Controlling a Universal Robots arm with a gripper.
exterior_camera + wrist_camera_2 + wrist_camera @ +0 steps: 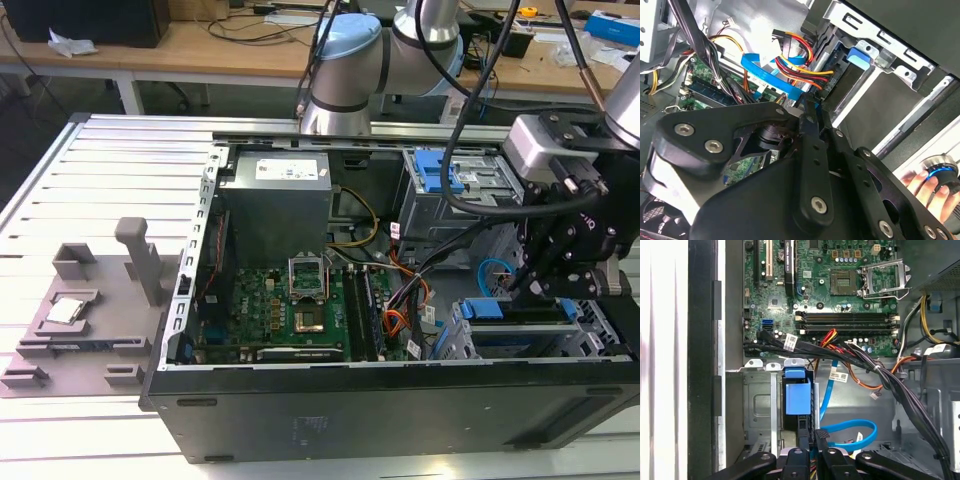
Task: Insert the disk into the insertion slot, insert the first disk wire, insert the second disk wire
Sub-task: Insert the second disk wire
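The disk (796, 399), its bright blue plastic carrier showing, sits in the grey sheet-metal insertion slot (757, 405) at the open computer case's (400, 410) front corner, where my black gripper (810, 437), fingers drawn narrow, works a cable end at its connector edge.
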